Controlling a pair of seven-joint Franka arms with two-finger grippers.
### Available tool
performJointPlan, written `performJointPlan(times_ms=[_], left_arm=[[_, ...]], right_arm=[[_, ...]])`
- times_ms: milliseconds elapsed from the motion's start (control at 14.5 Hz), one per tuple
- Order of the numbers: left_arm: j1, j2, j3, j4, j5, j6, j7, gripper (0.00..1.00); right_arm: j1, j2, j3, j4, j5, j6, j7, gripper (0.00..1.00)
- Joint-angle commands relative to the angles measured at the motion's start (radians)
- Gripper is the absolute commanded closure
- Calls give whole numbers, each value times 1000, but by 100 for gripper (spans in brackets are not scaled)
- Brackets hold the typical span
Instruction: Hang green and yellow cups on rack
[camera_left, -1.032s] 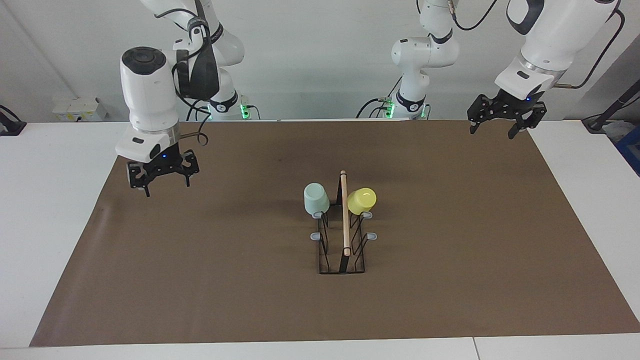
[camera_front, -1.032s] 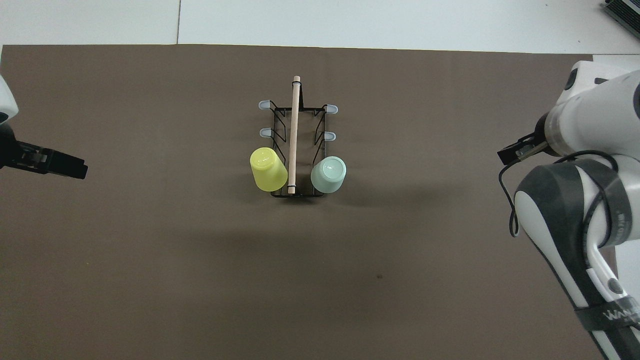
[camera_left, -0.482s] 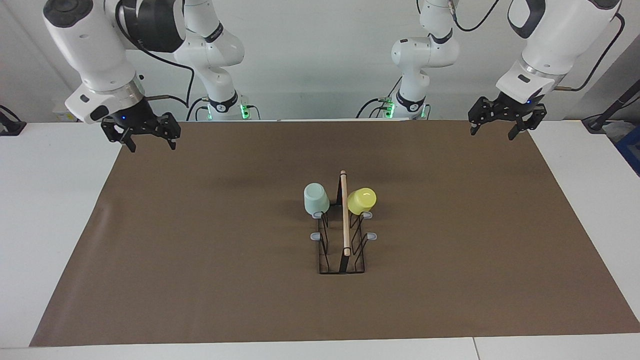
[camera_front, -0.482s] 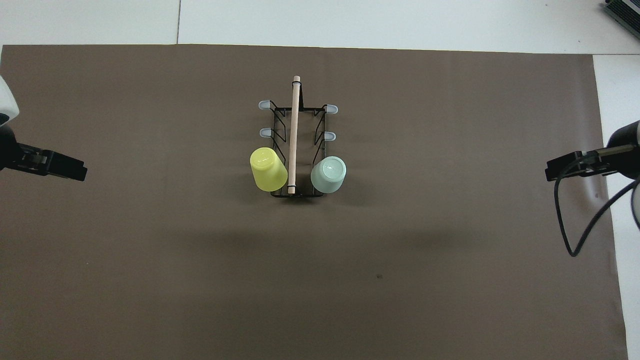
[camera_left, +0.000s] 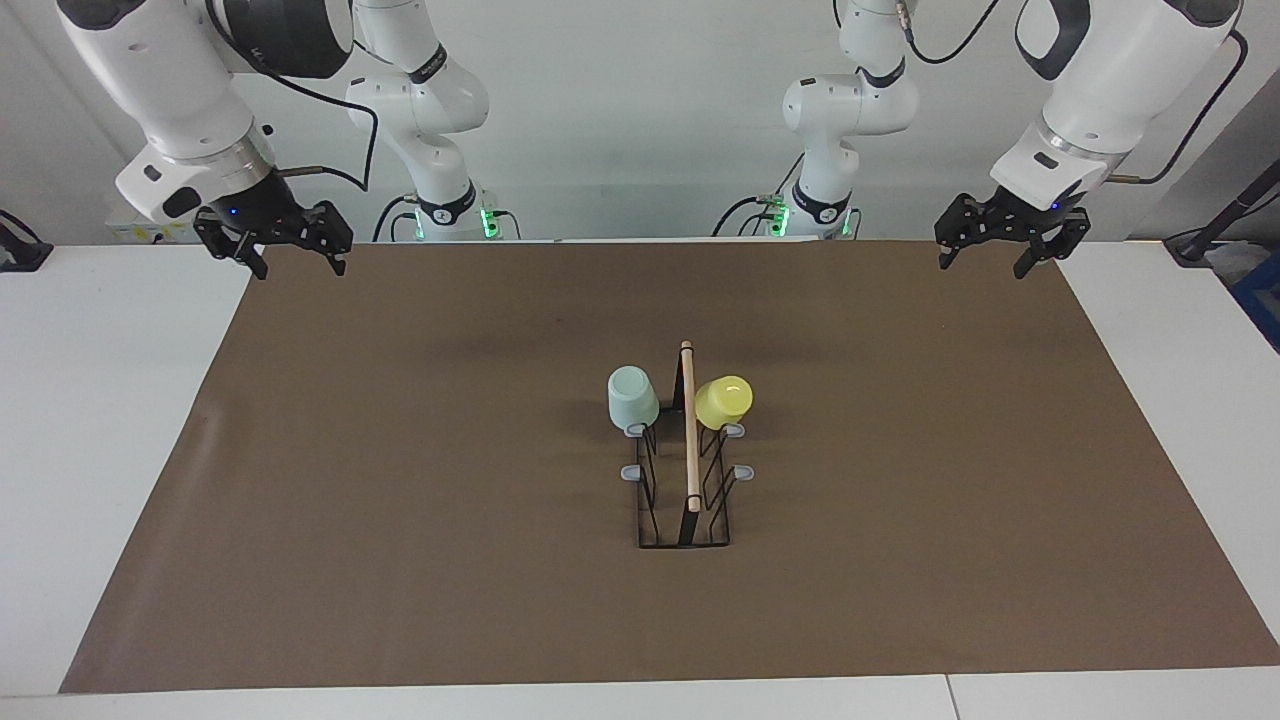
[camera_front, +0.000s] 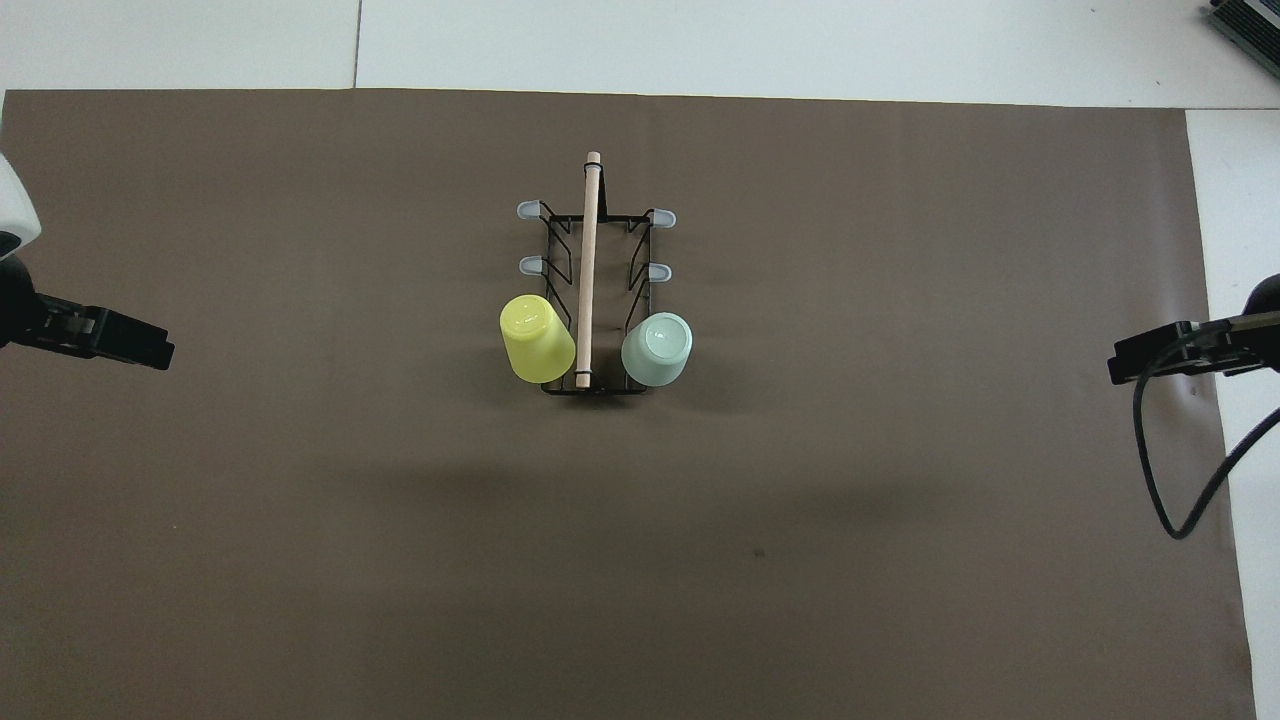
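The rack (camera_left: 690, 450) (camera_front: 588, 270), a black wire frame with a wooden rod along its top, stands mid-mat. The green cup (camera_left: 632, 398) (camera_front: 657, 349) and the yellow cup (camera_left: 723, 401) (camera_front: 537, 338) hang mouth-down on the pair of prongs nearest the robots, green toward the right arm's end, yellow toward the left arm's. My left gripper (camera_left: 982, 268) (camera_front: 135, 346) hovers open and empty over the middle of the mat's side edge at its own end. My right gripper (camera_left: 302, 272) (camera_front: 1135, 366) hovers open and empty over the middle of the matching edge at its end. Both are far from the rack.
A brown mat (camera_left: 400, 520) covers most of the white table (camera_left: 110, 420). The remaining grey-tipped prongs (camera_front: 528, 264) stand bare. A black cable (camera_front: 1165, 500) loops down from the right arm over the mat's edge.
My right arm rose and pulled back from over the mat to the middle of the side edge at its own end. The left gripper, the cups and the rack stayed put.
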Motion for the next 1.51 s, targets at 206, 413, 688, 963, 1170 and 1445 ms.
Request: performJointPlan(times_ms=[206,413,688,963,1170,1445], left_arm=[[-1,-26,7,-29,-15,3,-73,0],[-2,-26,7,-27,-13,2,-71,0],[-4,-26,5,-27,-12,0,-68,0],[-2,-26,5,-27,-12,0,-68,0],[-4,-26,5,-27,-12,-7,-70,0],[-2,-27,5,-27,-12,-4,-68,0]], right_arm=[[35,-19,25,3,-4,12,81,0],[30,-21,25,-9,2,72,82,0],[24,-15,21,12,23,20,82,0],[23,-16,15,32,29,-16,94,0],[23,-19,15,29,25,-14,93,0],[23,-21,15,25,26,-5,99,0]])
